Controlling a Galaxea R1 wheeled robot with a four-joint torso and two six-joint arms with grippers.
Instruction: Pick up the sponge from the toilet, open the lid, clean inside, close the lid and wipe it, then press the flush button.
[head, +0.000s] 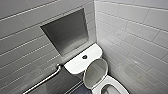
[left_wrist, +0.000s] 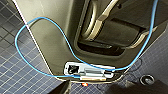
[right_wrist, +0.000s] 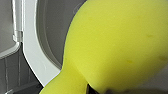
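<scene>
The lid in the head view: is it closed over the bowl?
No, the lid stands raised, leaning back toward the tank, and the bowl below is open.

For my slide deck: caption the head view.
Toilet with lid raised, flush button on the tank top, below a recessed wall niche.

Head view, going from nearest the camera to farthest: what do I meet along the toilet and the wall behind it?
toilet bowl → raised lid → flush button on the tank top → recessed wall niche
</scene>
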